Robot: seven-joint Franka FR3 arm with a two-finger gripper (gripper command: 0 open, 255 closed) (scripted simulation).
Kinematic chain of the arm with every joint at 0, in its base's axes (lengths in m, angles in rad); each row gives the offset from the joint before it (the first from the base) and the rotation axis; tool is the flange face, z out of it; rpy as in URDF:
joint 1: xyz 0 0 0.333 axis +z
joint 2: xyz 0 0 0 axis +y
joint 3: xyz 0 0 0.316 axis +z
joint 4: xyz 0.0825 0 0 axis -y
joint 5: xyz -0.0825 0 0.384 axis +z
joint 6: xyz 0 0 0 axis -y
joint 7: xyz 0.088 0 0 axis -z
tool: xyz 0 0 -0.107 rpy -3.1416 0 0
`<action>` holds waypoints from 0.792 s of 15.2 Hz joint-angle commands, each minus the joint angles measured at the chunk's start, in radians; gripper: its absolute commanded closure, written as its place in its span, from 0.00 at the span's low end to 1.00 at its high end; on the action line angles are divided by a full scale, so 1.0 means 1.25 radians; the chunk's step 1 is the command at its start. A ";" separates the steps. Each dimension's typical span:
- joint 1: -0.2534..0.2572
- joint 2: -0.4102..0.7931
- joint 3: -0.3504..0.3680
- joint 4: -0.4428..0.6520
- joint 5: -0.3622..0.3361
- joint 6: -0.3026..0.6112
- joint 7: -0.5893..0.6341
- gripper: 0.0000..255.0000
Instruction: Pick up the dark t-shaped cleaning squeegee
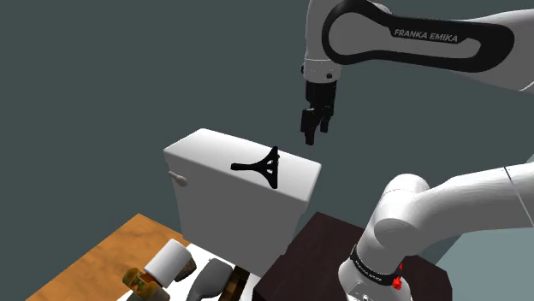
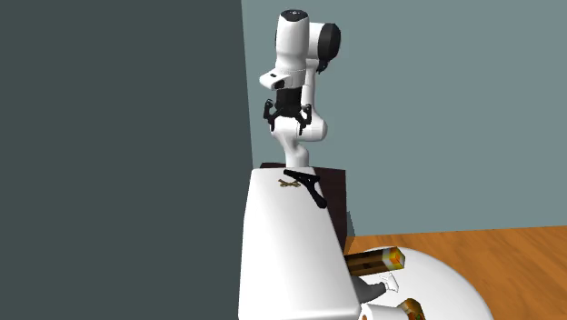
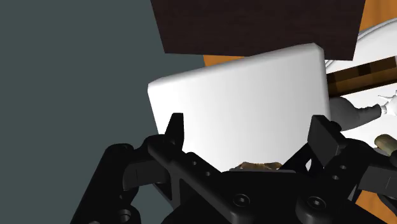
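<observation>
Fingers (image 3: 176,126) of the tool (image 1: 313,130) are seen spread apart in the wrist view, with nothing between them, and are pointed down at the white top of a cistern (image 1: 205,154). The tool is held above that top and clear of it, a posture judged to suit a straight descent onto the target.

The dark T-shaped squeegee (image 1: 261,165) is laid flat on the cistern's top, toward the end nearest the stand (image 1: 308,248). It is placed below the tool and a little to the shoulder view's left of it. Its slim handle appears to be turned to the shoulder view's left and its crossbar to the right, so a grasp across the handle is judged likelier to hold than one on the bar. A small tan object (image 2: 289,185) is seen just beside it and should be kept out of the closing fingers.

The squeegee is set near the lid's edge, so a sideways nudge could send it off. Open room is left above it, and nothing upright is placed on the lid.

Beyond the cistern, a white roll (image 1: 171,259) and other small things are scattered on the toilet's white lid, well apart from the work. Farther off, plain grey-green walls (image 1: 103,77) are drawn.
</observation>
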 commanded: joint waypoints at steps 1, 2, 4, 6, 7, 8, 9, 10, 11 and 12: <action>0.000 0.000 0.000 0.000 0.000 0.000 0.000 0.00; 0.007 0.019 0.008 -0.001 0.001 0.025 -0.002 0.00; 0.021 0.058 0.026 -0.002 0.001 0.076 -0.005 0.00; 0.034 0.100 0.043 0.001 -0.001 0.124 -0.008 0.00; 0.040 0.121 0.052 0.004 -0.003 0.148 -0.009 0.00; 0.045 0.143 0.061 0.008 -0.005 0.171 -0.010 0.00; 0.051 0.165 0.070 0.012 -0.007 0.194 -0.011 0.00; 0.056 0.188 0.079 0.017 -0.010 0.216 -0.011 0.00; 0.061 0.211 0.088 0.023 -0.014 0.237 -0.011 0.00; 0.066 0.234 0.098 0.030 -0.018 0.258 -0.011 0.00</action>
